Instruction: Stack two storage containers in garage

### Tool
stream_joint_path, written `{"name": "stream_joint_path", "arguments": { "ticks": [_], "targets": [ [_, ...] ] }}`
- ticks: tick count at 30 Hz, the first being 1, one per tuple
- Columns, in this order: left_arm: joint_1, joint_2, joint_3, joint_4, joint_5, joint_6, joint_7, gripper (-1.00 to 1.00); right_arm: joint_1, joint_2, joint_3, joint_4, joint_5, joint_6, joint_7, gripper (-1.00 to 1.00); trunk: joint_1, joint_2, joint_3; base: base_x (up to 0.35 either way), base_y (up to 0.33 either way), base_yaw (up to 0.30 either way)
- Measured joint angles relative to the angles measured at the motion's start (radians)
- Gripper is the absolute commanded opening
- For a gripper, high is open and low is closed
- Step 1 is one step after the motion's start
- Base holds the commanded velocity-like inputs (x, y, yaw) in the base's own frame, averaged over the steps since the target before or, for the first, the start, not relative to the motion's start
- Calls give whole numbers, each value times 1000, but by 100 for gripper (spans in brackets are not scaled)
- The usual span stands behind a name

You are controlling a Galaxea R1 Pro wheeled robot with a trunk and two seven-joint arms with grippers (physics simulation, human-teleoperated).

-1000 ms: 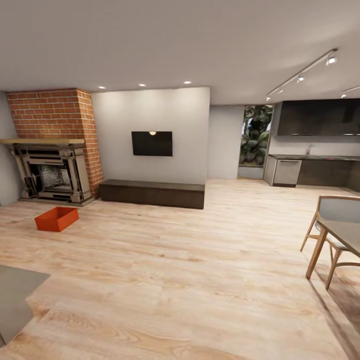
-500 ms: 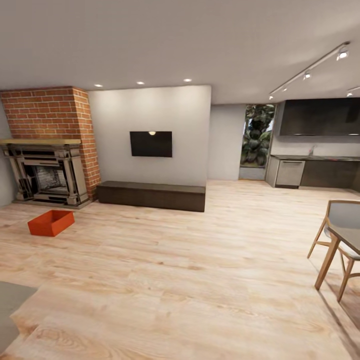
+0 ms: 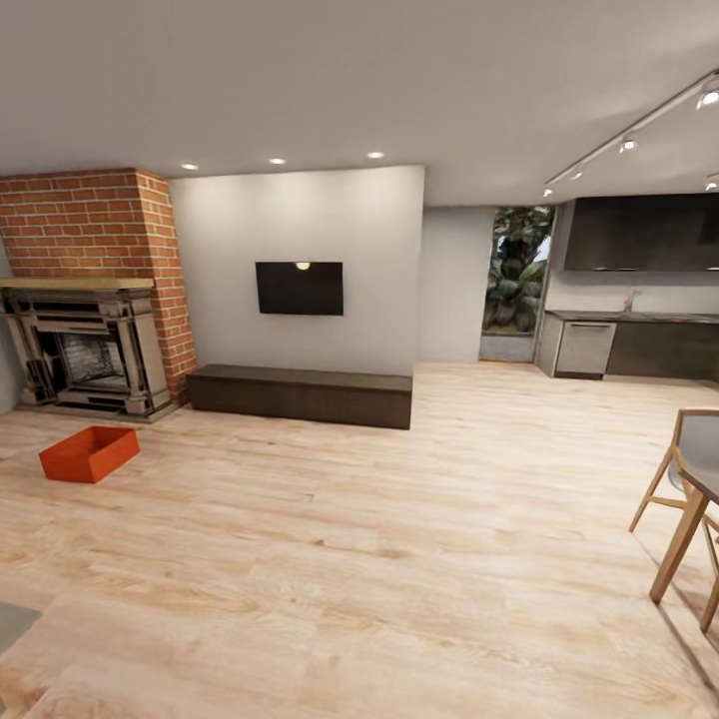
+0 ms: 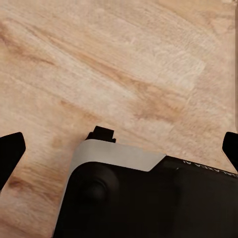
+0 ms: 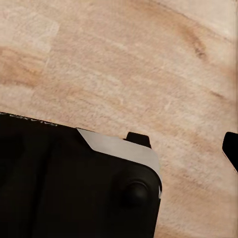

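One orange-red storage container (image 3: 88,453) lies on the light wood-plank floor of the living room, at the left in the head view, in front of the brick fireplace (image 3: 85,345). It is open-topped and far from me. In the left wrist view my left gripper (image 4: 120,148) hangs open over the planks, its dark fingertips (image 4: 11,151) at the picture's two edges, nothing between them. In the right wrist view my right gripper (image 5: 119,141) is held the same way above the floor, with one fingertip (image 5: 231,148) at the edge. My black and grey base shows below both.
A long dark cabinet (image 3: 300,393) runs along the white wall under a black TV (image 3: 299,288). A wooden table and chair (image 3: 684,499) stand at the right. Kitchen units (image 3: 629,345) lie far right. A grey corner (image 3: 12,624) pokes in at lower left.
The whole head view has shifted: container and fireplace drift left in the picture, table and chair slide right, the grey object at lower left shrinks. That is camera motion; the container has not moved.
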State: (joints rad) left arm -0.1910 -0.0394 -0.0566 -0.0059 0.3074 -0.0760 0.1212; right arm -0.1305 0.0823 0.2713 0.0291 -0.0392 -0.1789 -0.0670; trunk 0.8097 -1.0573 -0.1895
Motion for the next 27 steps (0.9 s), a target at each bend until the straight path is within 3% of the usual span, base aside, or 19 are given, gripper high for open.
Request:
{"name": "stream_joint_path", "arguments": {
  "ticks": [27],
  "targets": [
    [0, 0, 0, 0, 0, 1, 0, 100, 0, 0, 0, 0, 0, 0, 0, 100, 0, 0, 0, 323, 0, 0]
  ]
}}
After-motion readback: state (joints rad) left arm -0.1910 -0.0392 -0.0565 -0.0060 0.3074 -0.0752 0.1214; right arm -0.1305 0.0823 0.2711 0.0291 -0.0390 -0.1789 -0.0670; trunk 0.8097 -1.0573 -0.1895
